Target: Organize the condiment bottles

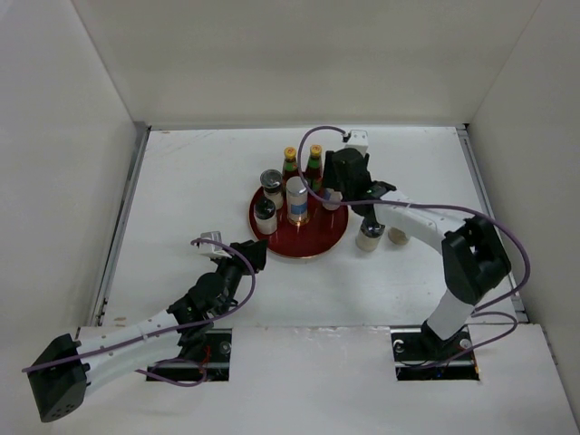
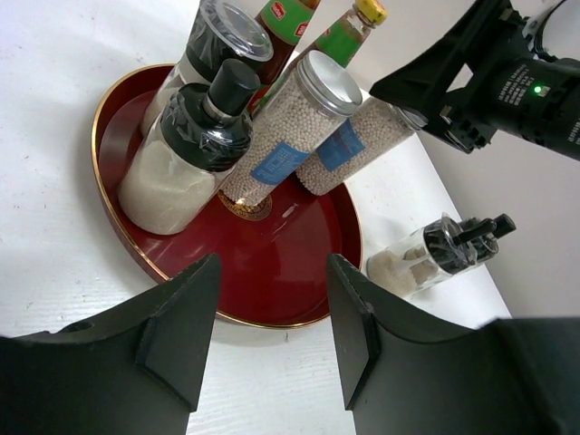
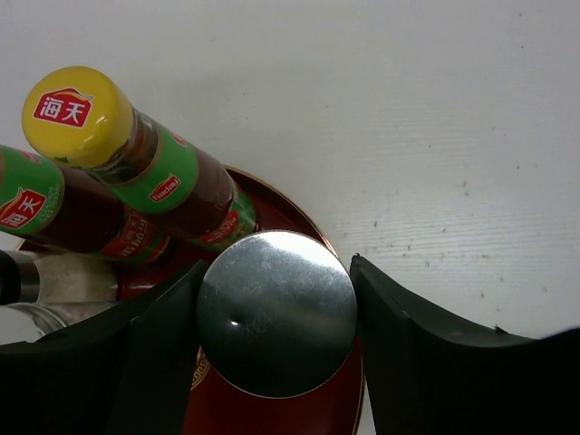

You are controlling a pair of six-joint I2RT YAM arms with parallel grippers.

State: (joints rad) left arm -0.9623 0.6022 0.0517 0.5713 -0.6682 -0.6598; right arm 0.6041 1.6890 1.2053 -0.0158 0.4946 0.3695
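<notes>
Red tray (image 1: 272,243) mid-frame, white table (image 1: 181,181) showing on every side | right gripper (image 3: 276,272) pinches silver-topped cylinder (image 3: 276,317) at tray's right edge | left gripper (image 2: 272,272) fingers spread, below-left of tray | yellow-capped sauce bottles (image 1: 314,166) upright, tray's top.

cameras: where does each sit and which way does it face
Top external: high behind the left arm and right arm, both shown, looking down at the table.
Left wrist: low, facing the red tray, own open fingers in front.
Right wrist: straight above the silver-topped cylinder, own fingers clamping it.
Wrist views share the sauce bottles.
</notes>
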